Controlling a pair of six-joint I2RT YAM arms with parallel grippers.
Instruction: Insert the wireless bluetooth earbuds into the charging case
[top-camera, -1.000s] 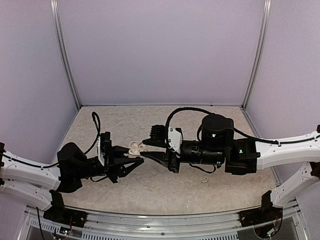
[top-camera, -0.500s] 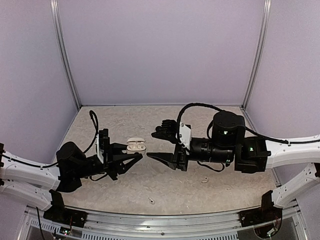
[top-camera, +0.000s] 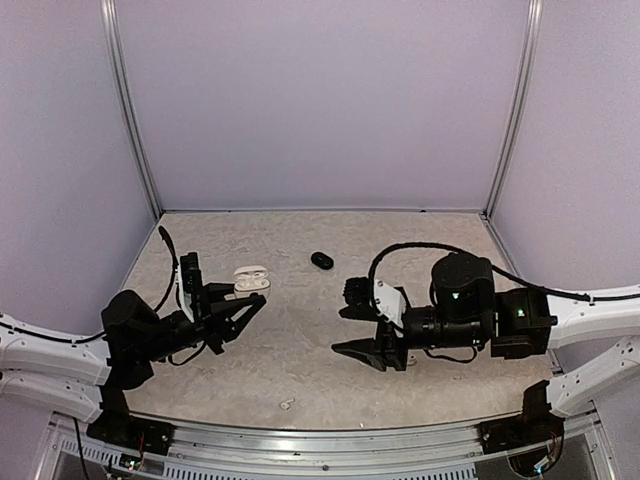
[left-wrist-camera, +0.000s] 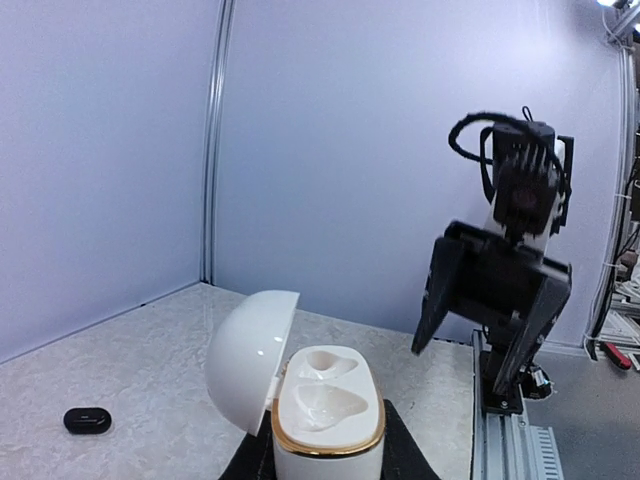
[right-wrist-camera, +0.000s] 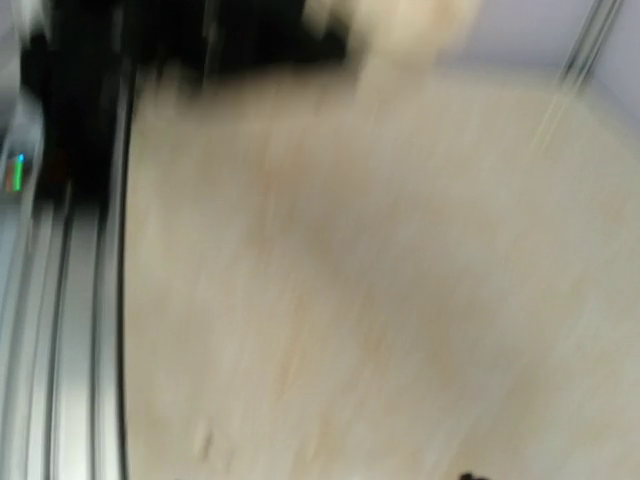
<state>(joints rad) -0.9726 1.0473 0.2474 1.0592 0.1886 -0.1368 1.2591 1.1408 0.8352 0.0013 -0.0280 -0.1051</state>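
Around the white oval plastic charging case (left-wrist-camera: 325, 410), its lid open, my left pincer (top-camera: 247, 293) is clenched, and it has drawn the case back-left. My right pincer (top-camera: 356, 320), released, has pulled well away to the case's right. A tiny white earbud (top-camera: 287, 404) now lies on the speckled table (top-camera: 300, 350), nearer me than the case. It was not there a second ago, so I likely must pick it up again.

Open white charging case (left-wrist-camera: 325, 420), upright, lower centre.
Lid swung left, gold rim, two wells; tiny white earbud (top-camera: 287, 404) on the surface (top-camera: 300, 340), bottom centre.
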